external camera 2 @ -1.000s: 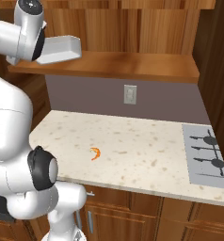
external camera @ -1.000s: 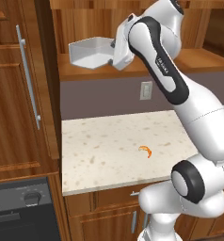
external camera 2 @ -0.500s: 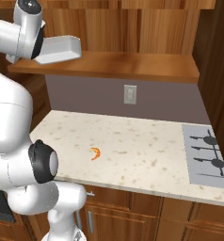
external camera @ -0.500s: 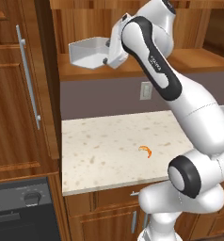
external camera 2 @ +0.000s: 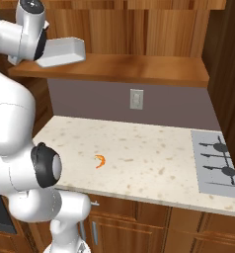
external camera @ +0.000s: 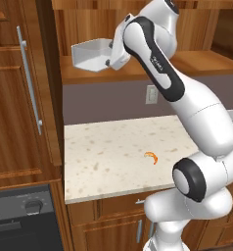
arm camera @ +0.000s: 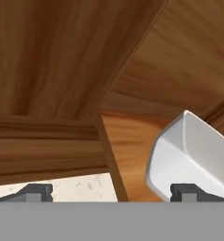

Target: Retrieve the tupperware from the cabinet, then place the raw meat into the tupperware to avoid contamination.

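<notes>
From the left base view we see our white arm reaching up to the lighter wood shelf (external camera: 197, 61) of the brown wood cabinet (external camera: 20, 98), with the gripper (external camera: 110, 55) level with the shallow white rectangular plastic tupperware tray (external camera: 89, 55). The tray stands on the shelf just past the fingertips, its open top and thin walls plain from this side. The right base view also shows the tray's open inside, jutting beyond the arm's wrist, and a grey stove top with dark burners (external camera 2: 215, 165) far off to the side.

The hand view brings us close. The two dark fingertips stand wide apart and released, gripping nothing; one fingertip (arm camera: 36, 192) sits before the pale counter, the other (arm camera: 191, 192) right at the tray's rounded corner (arm camera: 189, 150), which rises glossy and smooth just beyond it. We cannot tell whether that finger touches the plastic. Grained brown wood panels meet at angles past the fingers.

Well below the fingers, on the speckled beige stone counter (external camera: 108, 157), lies the tiny orange crescent-shaped raw meat (external camera: 151, 157), alone and apart from the tray. A white wall outlet (external camera 2: 136, 99) sits on the grey backsplash.
</notes>
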